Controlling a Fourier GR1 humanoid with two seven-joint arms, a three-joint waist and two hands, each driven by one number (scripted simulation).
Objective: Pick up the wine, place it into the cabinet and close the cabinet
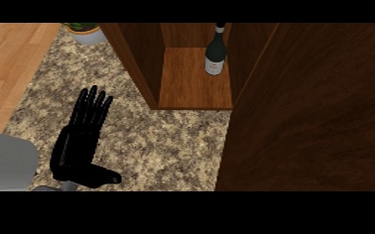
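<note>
Speckled granite counter [147, 134]; slender wine [215, 54] inside wooden cabinet [194, 87].

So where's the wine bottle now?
In the head view, the wine bottle stands upright inside the open cabinet, on its shelf toward the right wall, up and right of the left hand.

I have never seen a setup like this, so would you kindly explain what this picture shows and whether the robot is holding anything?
This is the view from a humanoid robot's head, looking steeply down at a speckled stone counter. The black shape at lower left is its left hand, fingers straight, holding nothing. The right hand is not visible. A wine bottle stands upright inside the open wooden cabinet. The large dark wooden panel at right looks like the cabinet door, still open. A potted plant sits at the top left.
</note>
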